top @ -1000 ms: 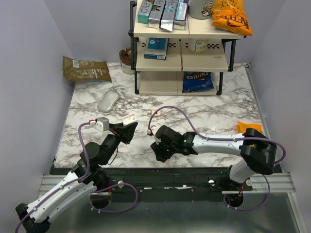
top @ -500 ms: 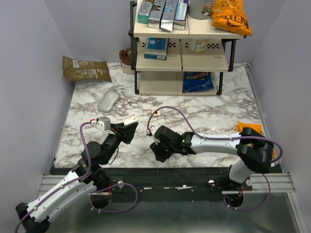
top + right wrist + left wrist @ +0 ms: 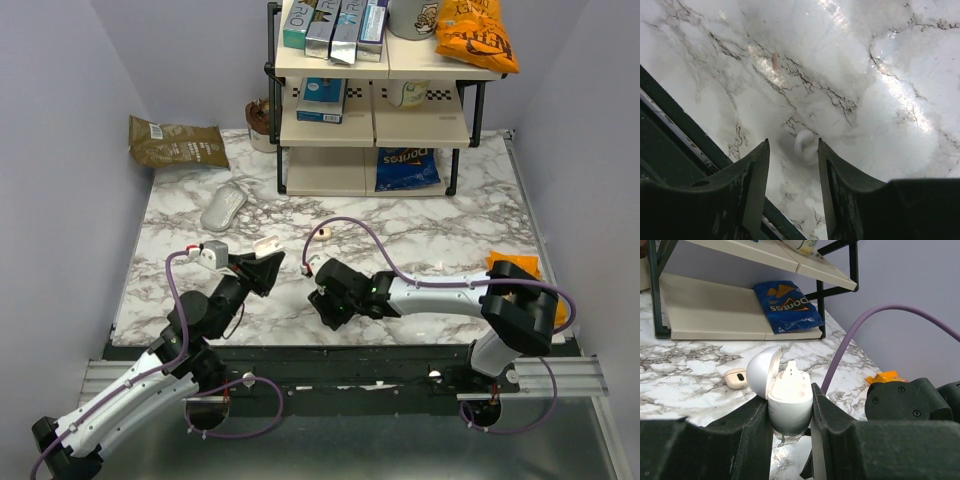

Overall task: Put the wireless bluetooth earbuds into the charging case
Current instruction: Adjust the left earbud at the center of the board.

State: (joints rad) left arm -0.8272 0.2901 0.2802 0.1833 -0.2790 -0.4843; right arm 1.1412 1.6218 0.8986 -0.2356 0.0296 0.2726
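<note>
The white charging case stands upright with its lid flipped open, and my left gripper is shut on its body above the table; in the top view the case shows at the fingertips. A pale piece sticks up from its far well. One beige earbud with a dark centre lies on the marble behind it, also seen from above. My right gripper is open, low over the table near its front edge. A small whitish earbud lies between its fingers, closer to the right one.
A white computer mouse and a brown bag lie at the back left. A shelf rack with a blue Doritos bag stands at the back. An orange item lies at the right. The dark front rail runs just beside the right fingers.
The right gripper has edged slightly to the left, staying low over the table. The left arm and the case have not moved.
</note>
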